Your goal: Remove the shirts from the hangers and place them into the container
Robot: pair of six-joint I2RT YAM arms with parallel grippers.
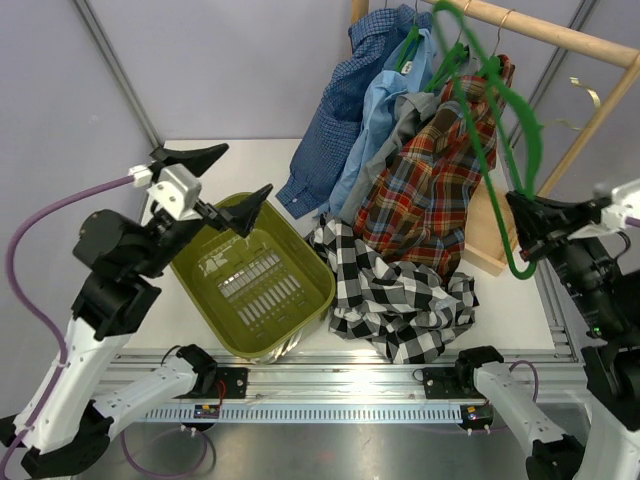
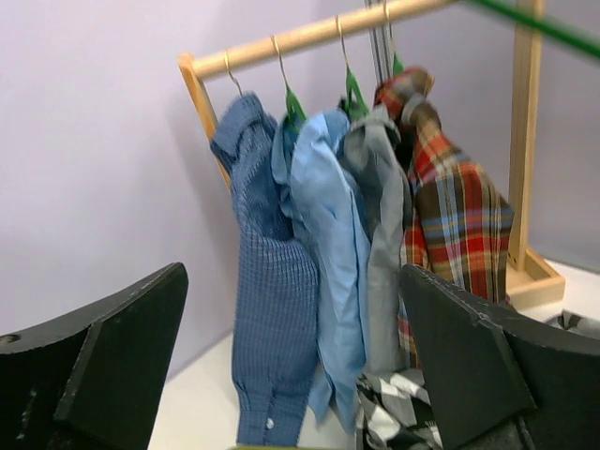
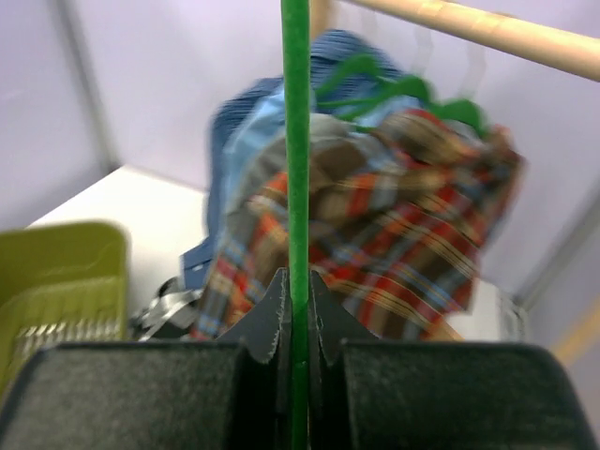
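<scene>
From above, the left gripper (image 1: 226, 178) hangs released and empty, jaws spread wide, over the 11 o'clock corner of the container (image 1: 205, 278). The olive container sits on the table (image 1: 515, 305) at 7 o'clock in the frame, with no shirt in it. The black-and-white check shirt (image 1: 395, 295) lies crumpled on the table at the container's 3 o'clock, touching its rim. At 3 o'clock in the frame the right gripper (image 1: 524, 226) is clenched on a bare green hanger (image 1: 488, 125), which tilts up toward 12 o'clock. The plaid shirt (image 1: 430, 190), grey shirt (image 1: 402, 125), light blue shirt (image 1: 372, 135) and dark blue shirt (image 1: 335, 115) hang from the wooden rail (image 1: 560, 35).

The left wrist view shows both black fingers far apart with nothing between them. The four hanging shirts fill the frame from 12 to 6 o'clock.

In the right wrist view the jaws pinch the hanger's thin green bar, which runs straight up toward 12 o'clock. The container shows at 8 o'clock and the plaid shirt at centre.
</scene>
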